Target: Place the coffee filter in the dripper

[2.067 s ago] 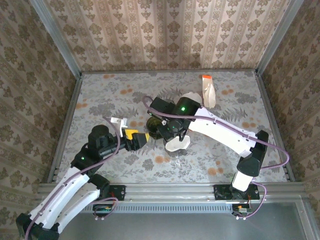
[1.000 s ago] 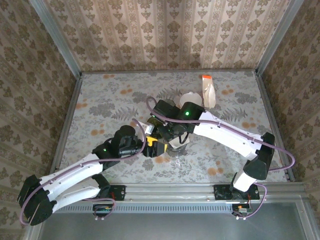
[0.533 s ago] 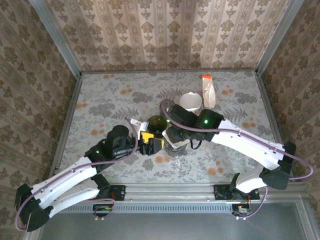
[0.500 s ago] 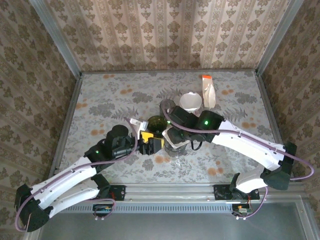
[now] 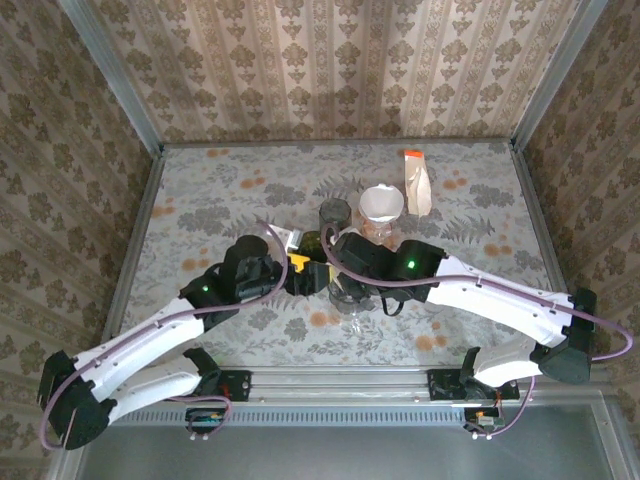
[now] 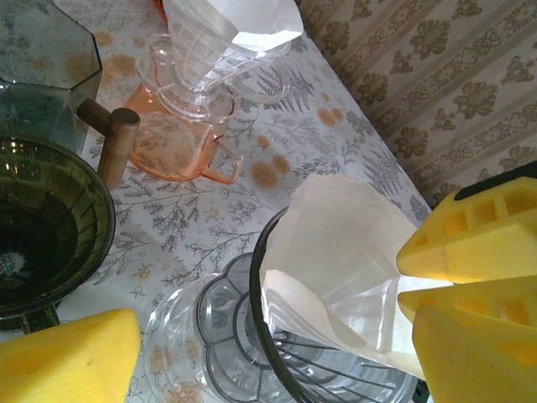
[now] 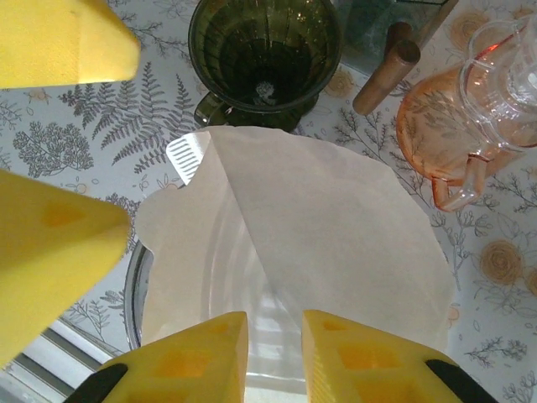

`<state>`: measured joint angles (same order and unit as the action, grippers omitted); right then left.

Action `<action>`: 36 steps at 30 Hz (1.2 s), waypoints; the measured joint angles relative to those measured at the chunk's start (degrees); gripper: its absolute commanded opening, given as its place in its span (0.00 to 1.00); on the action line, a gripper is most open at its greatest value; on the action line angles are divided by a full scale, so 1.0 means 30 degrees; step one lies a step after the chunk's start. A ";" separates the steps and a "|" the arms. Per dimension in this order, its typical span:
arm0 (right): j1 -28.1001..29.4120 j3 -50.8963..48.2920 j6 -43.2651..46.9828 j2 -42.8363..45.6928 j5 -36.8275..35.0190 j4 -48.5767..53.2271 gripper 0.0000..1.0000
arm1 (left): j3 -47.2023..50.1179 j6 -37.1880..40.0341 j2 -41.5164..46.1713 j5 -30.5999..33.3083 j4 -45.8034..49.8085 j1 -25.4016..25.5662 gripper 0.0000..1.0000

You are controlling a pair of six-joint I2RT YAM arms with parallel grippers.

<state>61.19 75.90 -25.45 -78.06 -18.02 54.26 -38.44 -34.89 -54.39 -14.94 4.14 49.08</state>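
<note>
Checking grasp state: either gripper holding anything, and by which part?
Left gripper open, holding nothing. Right gripper straddles the rim of the white paper filter in the clear glass dripper; a pinch cannot be told.

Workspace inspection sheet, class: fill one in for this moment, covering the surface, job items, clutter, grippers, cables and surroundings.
surface: floral-patterned table, no spills seen.
job's things: paper filter sits in the clear dripper, its top edge above the rim.
clutter: green dripper, wooden-handled dark glass, pink server carrying a second dripper, filter pack at the back.
grippers: left gripper open, straddling the clear dripper; right gripper nearly closed at the filter's edge, grip unclear.
cables: purple cables run along both arms, no snag seen.
surroundings: patterned walls, metal frame.
</note>
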 measured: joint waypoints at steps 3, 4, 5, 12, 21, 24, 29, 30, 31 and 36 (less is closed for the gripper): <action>0.0036 -0.0350 0.0095 0.0007 0.0102 -0.0423 0.22 | -0.0226 0.0000 -0.0648 0.0000 0.0036 0.0044 0.78; 0.0066 -0.0459 0.0146 0.0007 0.0160 -0.0546 0.22 | -0.0277 0.0000 -0.0801 0.0007 0.0036 0.0117 0.77; 0.0087 -0.0576 0.0211 0.0007 0.0284 -0.0656 0.21 | -0.0335 0.0000 -0.0940 0.0000 0.0051 0.0160 0.76; 0.0197 -0.1100 0.0583 0.0240 0.1457 -0.1574 0.19 | -0.0466 0.0000 -0.1137 0.0007 0.0073 0.0386 0.70; 0.0211 -0.1399 0.0583 0.0328 0.2106 -0.2127 0.19 | -0.0466 0.0000 -0.1173 0.0000 0.0182 0.0634 0.58; 0.0211 -0.1464 0.0583 0.0328 0.2237 -0.2222 0.19 | -0.0466 0.0000 -0.1333 -0.0007 0.0197 0.0648 0.58; 0.0211 -0.1472 0.0583 0.0408 0.2302 -0.2353 0.25 | -0.0474 0.0000 -0.1399 0.0000 0.0648 0.0656 0.57; 0.0204 -0.1472 0.0576 0.0539 0.2280 -0.2346 0.28 | -0.0474 0.0000 -0.1392 0.0000 0.0787 0.0656 0.57; 0.0189 -0.1472 0.0627 0.0692 0.2208 -0.2331 0.31 | -0.0474 0.0000 -0.1384 0.0000 0.0933 0.0656 0.56; -0.0561 -0.1472 0.0721 0.2382 0.1574 -0.2222 0.55 | -0.0474 0.0000 -0.1384 0.0000 0.1290 0.0670 0.56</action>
<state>59.51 71.48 -23.29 -70.91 -13.30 47.59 -39.86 -34.89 -58.54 -14.94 8.01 51.09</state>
